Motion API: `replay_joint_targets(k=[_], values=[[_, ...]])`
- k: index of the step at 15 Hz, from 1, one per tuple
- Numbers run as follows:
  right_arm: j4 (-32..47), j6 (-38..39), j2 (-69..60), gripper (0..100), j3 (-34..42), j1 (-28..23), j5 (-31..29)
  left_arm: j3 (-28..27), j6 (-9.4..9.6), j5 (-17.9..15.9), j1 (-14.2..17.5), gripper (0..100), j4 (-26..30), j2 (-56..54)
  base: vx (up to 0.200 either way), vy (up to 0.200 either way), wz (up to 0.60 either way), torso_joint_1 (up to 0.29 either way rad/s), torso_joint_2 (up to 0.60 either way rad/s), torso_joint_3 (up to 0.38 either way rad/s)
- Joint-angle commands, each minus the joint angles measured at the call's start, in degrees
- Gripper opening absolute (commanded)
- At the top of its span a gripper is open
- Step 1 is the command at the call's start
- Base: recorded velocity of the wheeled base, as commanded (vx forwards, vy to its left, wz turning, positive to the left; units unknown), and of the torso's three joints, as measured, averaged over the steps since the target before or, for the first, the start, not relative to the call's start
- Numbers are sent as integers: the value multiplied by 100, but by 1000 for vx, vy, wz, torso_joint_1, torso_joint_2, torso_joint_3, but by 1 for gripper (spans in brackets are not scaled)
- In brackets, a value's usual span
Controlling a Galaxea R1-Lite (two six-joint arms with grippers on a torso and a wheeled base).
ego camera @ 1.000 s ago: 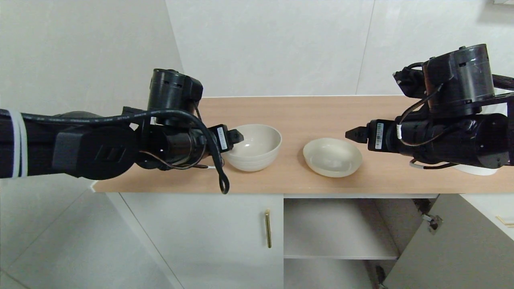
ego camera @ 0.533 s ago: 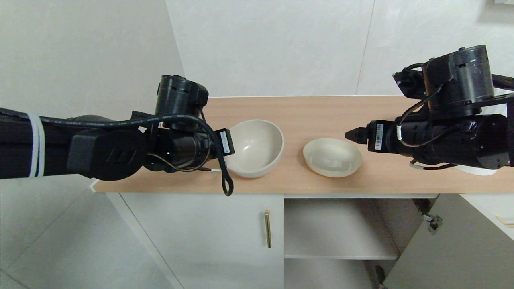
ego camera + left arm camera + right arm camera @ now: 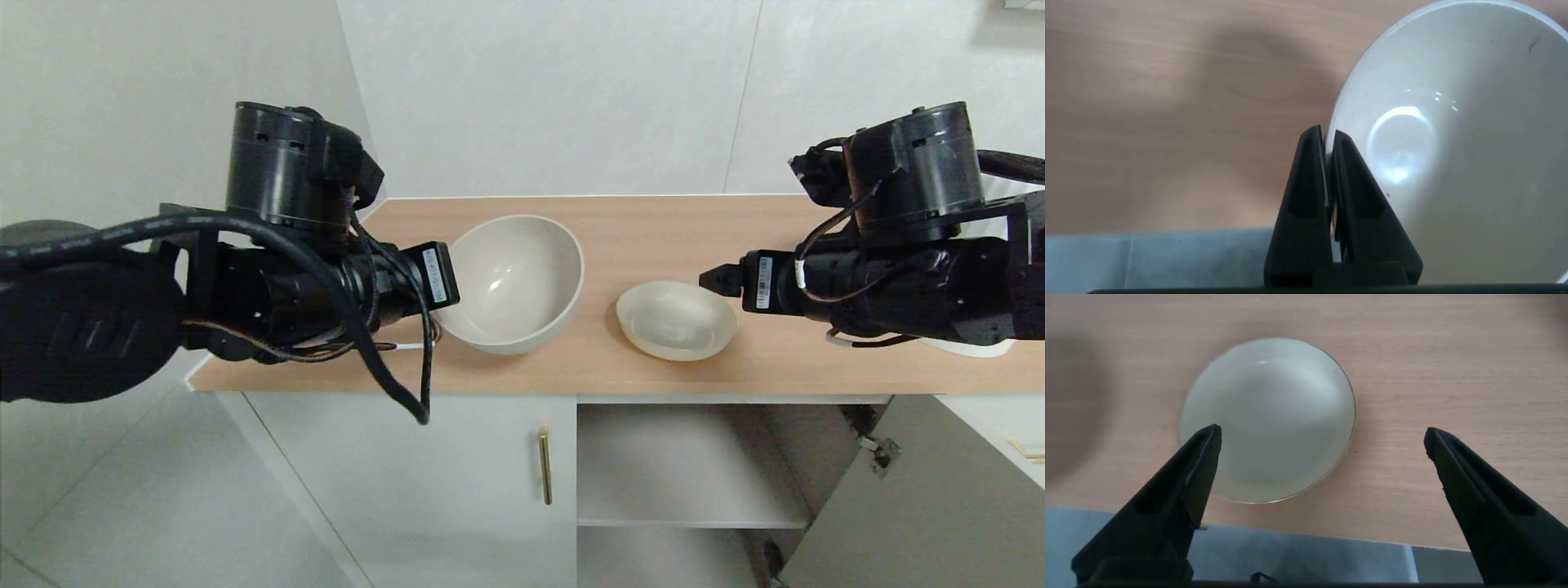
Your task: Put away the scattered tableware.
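Overhead, left gripper grips deep cream ceramic bowl, tilted over wooden counter; open white cabinet shelf lies below, rightward. Left wrist: jaws pinch rim. Right wrist: right gripper spread wide above shallow pale dish.

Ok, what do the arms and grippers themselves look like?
Both arms are black, each with a cylindrical motor housing and loose black cables. The left arm and right arm each carry a white printed label near the wrist. The left gripper and right gripper end in black, tapering wedges.
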Motion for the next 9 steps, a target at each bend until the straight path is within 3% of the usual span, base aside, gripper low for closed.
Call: replay_joint_targets(k=[1, 9], values=[[2, -1, 315, 100, -46, -125, -24, 80, -7, 2, -25, 0, -6, -277, 0, 0, 0, 0, 0, 0], [2, 8, 1124, 100, -336, -441, -234, 185, 1, -16, -51, 0, -6, -427, 0, 0, 0, 0, 0, 0]])
